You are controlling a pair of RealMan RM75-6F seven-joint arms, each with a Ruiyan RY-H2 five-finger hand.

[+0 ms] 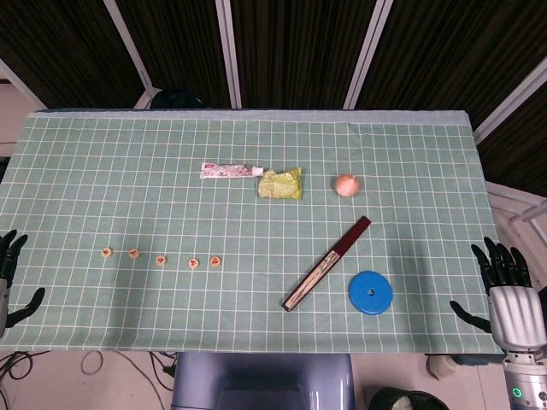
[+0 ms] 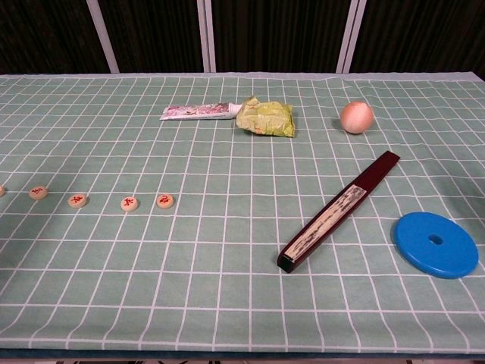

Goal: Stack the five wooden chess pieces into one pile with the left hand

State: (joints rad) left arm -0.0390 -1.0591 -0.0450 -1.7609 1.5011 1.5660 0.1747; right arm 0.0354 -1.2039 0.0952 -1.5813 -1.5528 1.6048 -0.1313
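Note:
Several small round wooden chess pieces with red characters lie flat in a row on the green checked cloth at the front left, from the leftmost piece (image 1: pixel 107 252) to the rightmost piece (image 1: pixel 216 261). None is stacked on another. In the chest view the row runs from the left edge to the rightmost piece (image 2: pixel 164 200). My left hand (image 1: pixel 10 278) is held above the table's left edge, well left of the row, fingers spread and empty. At the front right corner my right hand (image 1: pixel 508 286) is also spread and empty. Neither hand shows in the chest view.
A toothpaste tube (image 1: pixel 231 171), a crumpled yellow-green packet (image 1: pixel 280 184) and a peach-coloured ball (image 1: pixel 346 184) lie mid-table. A closed dark red folding fan (image 1: pixel 327 263) lies diagonally at the front right, next to a blue disc (image 1: pixel 370 293).

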